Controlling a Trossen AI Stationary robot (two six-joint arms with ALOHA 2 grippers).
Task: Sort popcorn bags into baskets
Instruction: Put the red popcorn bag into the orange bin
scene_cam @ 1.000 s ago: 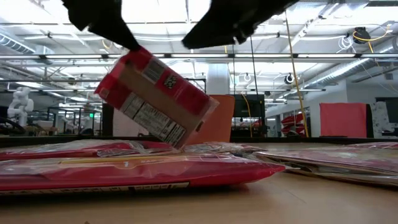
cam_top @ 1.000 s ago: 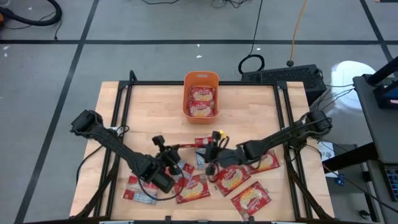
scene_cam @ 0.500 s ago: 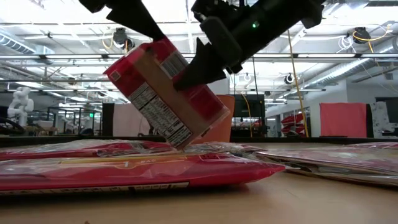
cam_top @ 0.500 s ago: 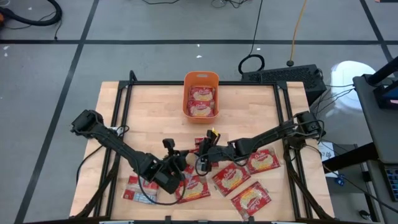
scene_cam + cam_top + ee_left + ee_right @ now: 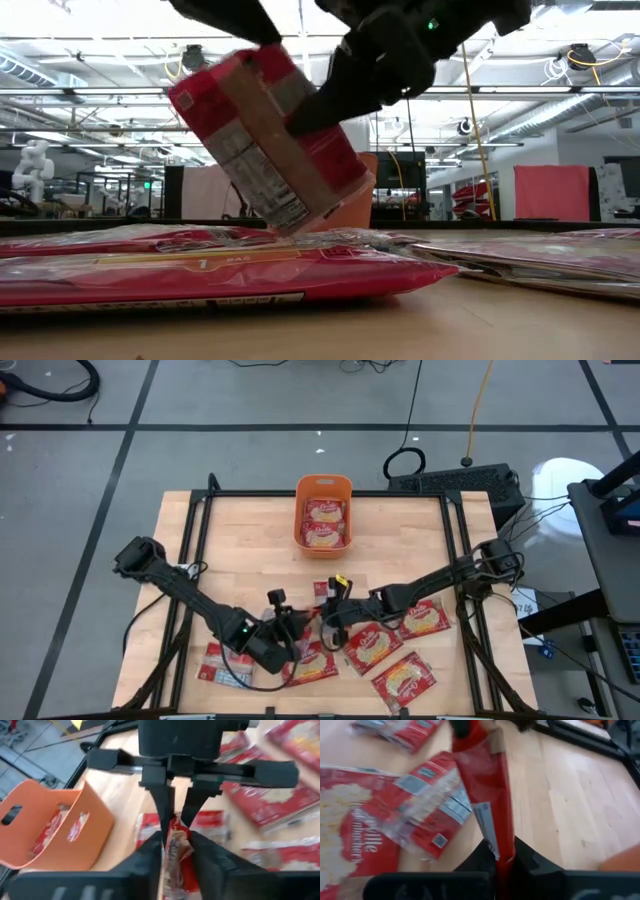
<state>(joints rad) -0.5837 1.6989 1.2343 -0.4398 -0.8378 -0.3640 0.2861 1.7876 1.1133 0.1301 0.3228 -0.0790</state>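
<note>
left gripper (image 5: 290, 623) lower centre, letting go of one end of lifted popcorn bag (image 5: 270, 140) | right gripper (image 5: 330, 618) pinching its other end | risk: bag torn or dropped if pulled apart | basket (image 5: 323, 485) upper centre, well apart

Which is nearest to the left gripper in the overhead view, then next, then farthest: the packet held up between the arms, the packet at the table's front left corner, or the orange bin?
1. Held packet, in the right gripper.
2. Front-left packet, lying flat.
3. Orange bin, at the table's far edge.
</note>
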